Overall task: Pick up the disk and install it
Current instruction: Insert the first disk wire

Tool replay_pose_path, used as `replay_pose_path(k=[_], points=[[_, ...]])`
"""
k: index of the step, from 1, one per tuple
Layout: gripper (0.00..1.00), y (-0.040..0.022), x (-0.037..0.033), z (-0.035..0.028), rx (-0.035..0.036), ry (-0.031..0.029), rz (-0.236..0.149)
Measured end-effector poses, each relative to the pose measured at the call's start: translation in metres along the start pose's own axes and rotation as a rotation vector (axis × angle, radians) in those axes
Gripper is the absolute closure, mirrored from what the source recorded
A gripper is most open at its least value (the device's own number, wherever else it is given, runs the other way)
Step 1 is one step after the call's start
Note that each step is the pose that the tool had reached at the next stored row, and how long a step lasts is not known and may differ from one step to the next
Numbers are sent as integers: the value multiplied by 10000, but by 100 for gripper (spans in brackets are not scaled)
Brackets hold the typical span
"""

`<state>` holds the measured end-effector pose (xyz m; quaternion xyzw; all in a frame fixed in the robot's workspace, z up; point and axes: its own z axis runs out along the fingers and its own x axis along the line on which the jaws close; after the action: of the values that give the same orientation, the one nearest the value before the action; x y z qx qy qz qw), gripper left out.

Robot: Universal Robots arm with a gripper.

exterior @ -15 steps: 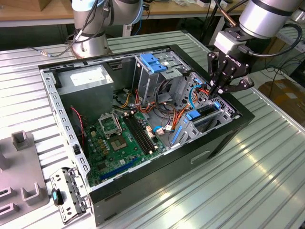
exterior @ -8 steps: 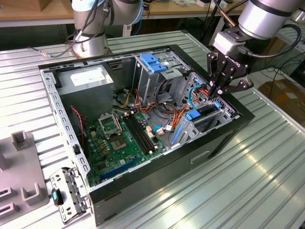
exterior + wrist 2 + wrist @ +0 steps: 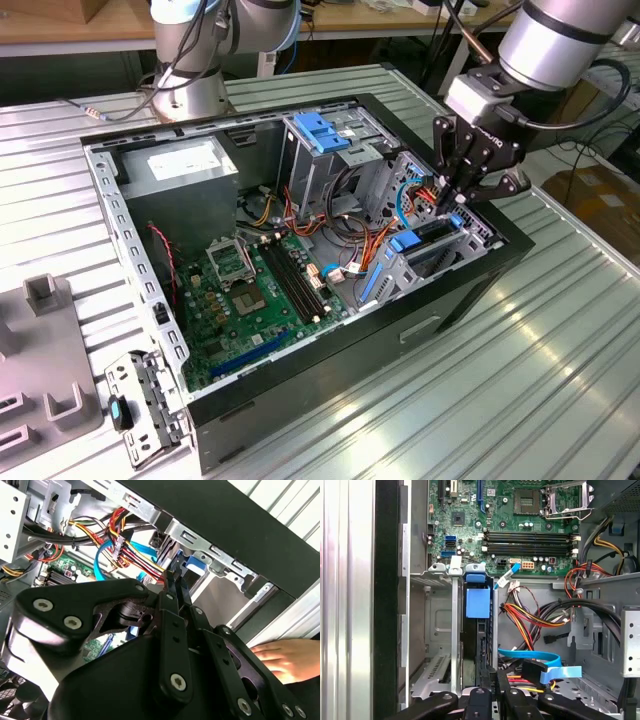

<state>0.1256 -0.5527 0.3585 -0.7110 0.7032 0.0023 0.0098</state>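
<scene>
The open PC case [image 3: 300,250] lies on its side on a ribbed metal table [image 3: 560,330], with wooden benches and a second arm's base [image 3: 190,80] behind it. The gripper [image 3: 455,195] hangs over the case's corner bay, on the exterior view's right of the blue-topped cage [image 3: 325,135]. Its fingers [image 3: 176,587] are pressed close together, pinching the top edge of the disk [image 3: 481,645], which stands on edge in the bay slot (blue rail tab [image 3: 477,602] upward) between the case wall and the bundle of coloured cables [image 3: 530,617]. The motherboard [image 3: 255,290] lies beyond the bay. Outside the case, grey fixtures [image 3: 45,350] and a loose bracket [image 3: 145,395] rest on the table. A person's hand [image 3: 285,657] rests just past the case's outer wall.
</scene>
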Motion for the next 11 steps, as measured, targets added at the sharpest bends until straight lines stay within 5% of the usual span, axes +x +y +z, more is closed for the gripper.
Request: replay_pose_path(k=[11], points=[[84,79,34,33,16,-3,-267]])
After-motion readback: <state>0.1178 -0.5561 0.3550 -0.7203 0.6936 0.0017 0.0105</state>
